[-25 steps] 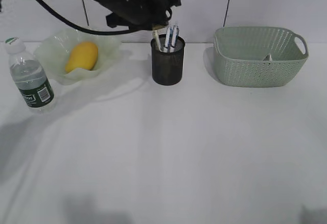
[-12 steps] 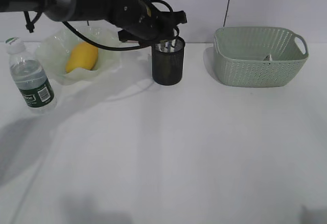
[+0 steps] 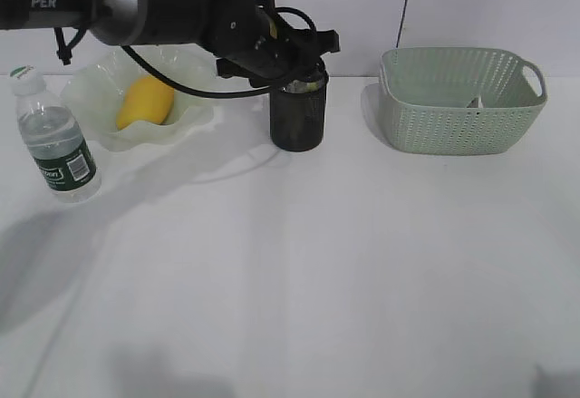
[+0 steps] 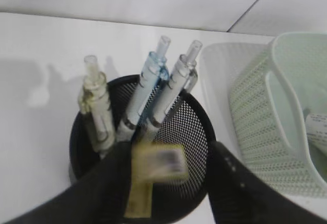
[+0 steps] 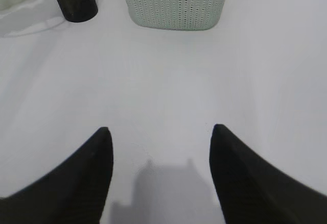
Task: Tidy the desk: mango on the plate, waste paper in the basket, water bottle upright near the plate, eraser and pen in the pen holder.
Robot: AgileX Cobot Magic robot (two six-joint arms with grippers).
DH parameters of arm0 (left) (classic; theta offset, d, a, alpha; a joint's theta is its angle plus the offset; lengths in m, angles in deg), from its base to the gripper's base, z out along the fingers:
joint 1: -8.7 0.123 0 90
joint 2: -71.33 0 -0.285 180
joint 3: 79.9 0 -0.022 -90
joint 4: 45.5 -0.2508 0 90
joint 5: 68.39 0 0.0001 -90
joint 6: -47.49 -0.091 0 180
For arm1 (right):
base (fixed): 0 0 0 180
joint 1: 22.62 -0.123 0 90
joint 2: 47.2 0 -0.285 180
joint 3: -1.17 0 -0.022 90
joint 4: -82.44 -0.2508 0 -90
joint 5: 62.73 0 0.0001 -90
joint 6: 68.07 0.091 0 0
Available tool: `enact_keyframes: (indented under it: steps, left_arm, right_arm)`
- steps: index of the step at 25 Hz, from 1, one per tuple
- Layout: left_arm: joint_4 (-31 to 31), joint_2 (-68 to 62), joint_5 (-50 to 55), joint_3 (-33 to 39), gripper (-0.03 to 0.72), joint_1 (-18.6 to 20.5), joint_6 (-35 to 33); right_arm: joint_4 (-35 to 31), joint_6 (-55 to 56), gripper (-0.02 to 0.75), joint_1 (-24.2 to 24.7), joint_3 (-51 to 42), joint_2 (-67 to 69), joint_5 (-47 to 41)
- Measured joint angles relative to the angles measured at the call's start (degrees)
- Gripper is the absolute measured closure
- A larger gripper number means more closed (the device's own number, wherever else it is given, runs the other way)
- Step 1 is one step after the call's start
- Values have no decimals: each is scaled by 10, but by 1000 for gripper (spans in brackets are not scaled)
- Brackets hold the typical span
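While left pincer [image 4: 171, 183] gapes, blurred eraser [image 4: 156, 165] sits between fingers, over pen holder [image 4: 196, 132].

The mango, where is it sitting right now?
In the exterior view the mango lies on the green plate at the back left of the desk, between the water bottle and the black pen holder.
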Motion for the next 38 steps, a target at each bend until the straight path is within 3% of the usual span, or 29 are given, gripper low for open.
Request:
enact_keyframes:
  steps: [18,31,34,38]
  left_arm:
    - [-6,70,68,-1,305,0,-2]
    - [7,174,467,-2,305,-23,-207]
    - [17,185,508,-2,305,-23,-246]
    - [77,214,513,-2,305,-26,-277]
  right_arm:
    - [0,0,260,0,0,0,0]
    - [0,0,259,0,0,0,0]
    - [0,0,259,0,0,0,0]
    - [0,0,259,0,0,0,0]
